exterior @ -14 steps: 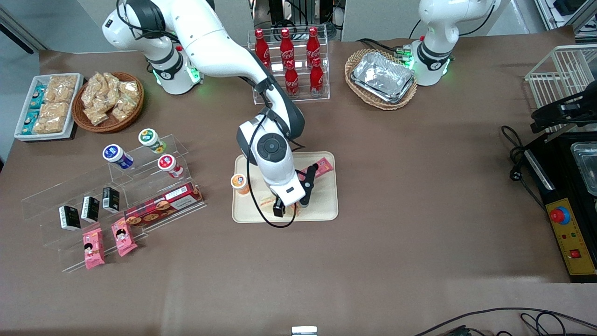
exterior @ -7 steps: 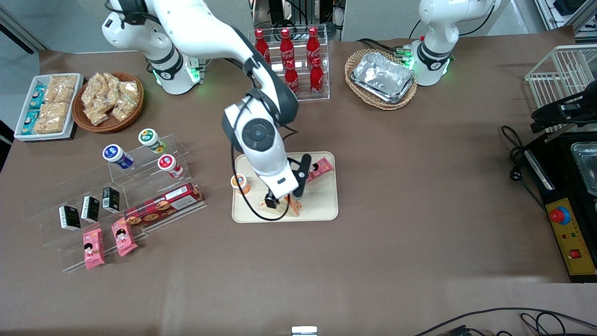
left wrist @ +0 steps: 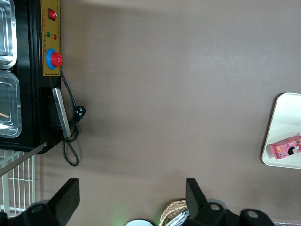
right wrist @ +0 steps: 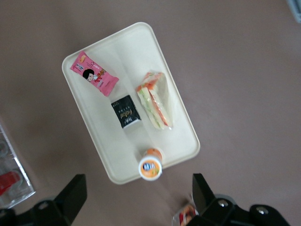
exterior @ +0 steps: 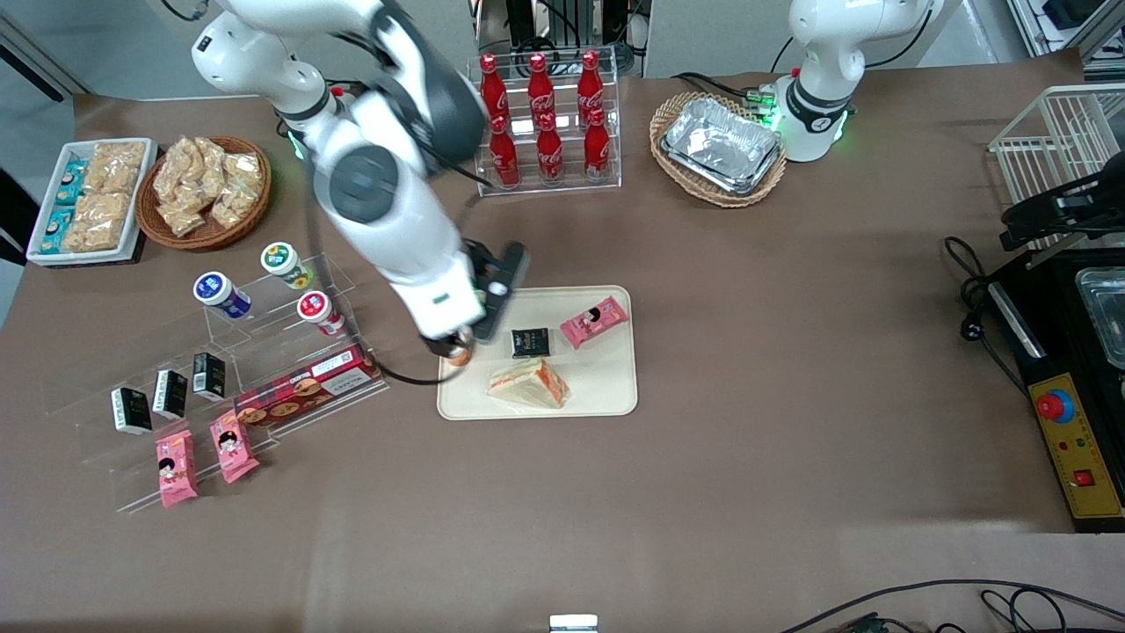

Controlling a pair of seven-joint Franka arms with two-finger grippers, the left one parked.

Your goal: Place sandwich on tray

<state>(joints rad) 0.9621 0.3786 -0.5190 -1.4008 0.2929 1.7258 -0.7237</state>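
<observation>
The sandwich point(exterior: 530, 384), a clear-wrapped cream wedge with orange-red filling, lies flat on the cream-beige tray point(exterior: 602, 382), in the part nearest the front camera. It also shows in the right wrist view point(right wrist: 155, 100) on the tray point(right wrist: 127, 52). My right gripper point(exterior: 470, 327) is open and empty. It is raised above the tray's edge toward the working arm's end, over an orange-lidded cup point(exterior: 456, 353), well apart from the sandwich. In the right wrist view the gripper point(right wrist: 139, 197) has both fingers spread wide with nothing between them.
The tray also holds a pink snack packet point(exterior: 595, 321), a black packet point(exterior: 531, 342) and the orange cup point(right wrist: 150, 167). A clear stepped stand point(exterior: 264, 352) with cups, boxes and pink packets lies toward the working arm's end. A rack of red bottles point(exterior: 545, 123) and a basket of foil trays point(exterior: 721, 145) stand farther from the camera.
The gripper has let go of the sandwich, risen and swung off the tray's middle toward the working arm's end. The sandwich stays on the tray, now fully uncovered.
</observation>
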